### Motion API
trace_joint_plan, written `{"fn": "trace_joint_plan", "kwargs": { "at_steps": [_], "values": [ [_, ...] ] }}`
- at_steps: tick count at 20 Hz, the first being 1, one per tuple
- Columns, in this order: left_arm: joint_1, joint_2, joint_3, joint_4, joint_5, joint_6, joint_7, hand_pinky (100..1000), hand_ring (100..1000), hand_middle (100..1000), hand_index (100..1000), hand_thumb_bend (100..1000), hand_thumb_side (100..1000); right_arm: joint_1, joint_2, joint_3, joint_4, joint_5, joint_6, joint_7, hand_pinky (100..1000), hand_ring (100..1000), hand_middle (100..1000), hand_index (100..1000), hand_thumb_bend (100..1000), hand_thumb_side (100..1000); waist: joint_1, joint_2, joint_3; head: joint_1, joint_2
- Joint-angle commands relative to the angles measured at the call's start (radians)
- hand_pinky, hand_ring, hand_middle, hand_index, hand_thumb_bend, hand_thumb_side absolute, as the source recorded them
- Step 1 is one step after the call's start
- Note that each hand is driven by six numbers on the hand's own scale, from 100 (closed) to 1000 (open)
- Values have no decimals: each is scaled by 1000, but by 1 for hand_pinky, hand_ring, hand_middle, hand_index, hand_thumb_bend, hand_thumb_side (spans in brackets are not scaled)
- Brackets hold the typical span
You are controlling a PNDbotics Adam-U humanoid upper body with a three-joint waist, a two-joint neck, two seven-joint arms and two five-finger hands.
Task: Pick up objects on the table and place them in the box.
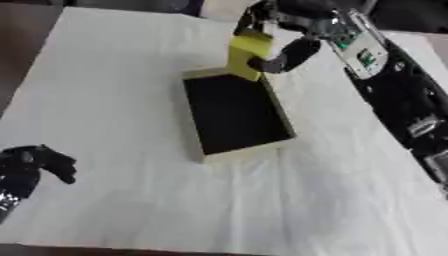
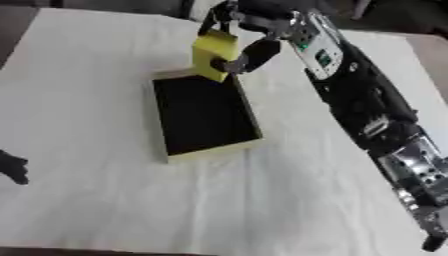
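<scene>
1. Hanging in the air is a yellow block (image 1: 248, 54), pinched by the right hand (image 1: 293, 37). The block sits between that hand's fingers (image 1: 282, 59) and thumb, w/ its low end poking out below them.

2. Fingers of the right hand are curled round the block, so the hand is closed on it. One dark finger wraps the block's side nearest the arm.

3. Just under the fingers is the box (image 1: 234, 114). It is flat, w/ pale yellow walls and a black inside. The block's low end hangs over the box's far edge; I cannot tell if it touches the rim.

4. Box lies on a white table cloth (image 1: 114, 100), a bit askew, stretching from below the fingers toward the near side.

5. Right arm (image 2: 363, 107) is black w/ silver parts and a small green bit, coming in from the right side up to the fingers.

6. Left hand (image 1: 33, 162) rests far from the box, near the lower left corner. Its fingers look loose and hold nothing.
</scene>
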Motion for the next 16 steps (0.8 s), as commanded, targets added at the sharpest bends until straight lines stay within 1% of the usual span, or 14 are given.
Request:
{"fn": "trace_joint_plan", "kwargs": {
  "at_steps": [1,16],
  "values": [
    [-9,2,3,-17,-1,-2,1,801,561,557,725,200,940,-15,-6,-4,12,17,-142,141,700,470,715,798,245,509,7,-14,1,-6,8],
    [-9,-2,5,-18,-7,-1,6,800,560,556,723,201,942,1,51,10,59,67,-160,103,697,487,716,802,209,549,10,-6,-4,-12,14]
  ]
}}
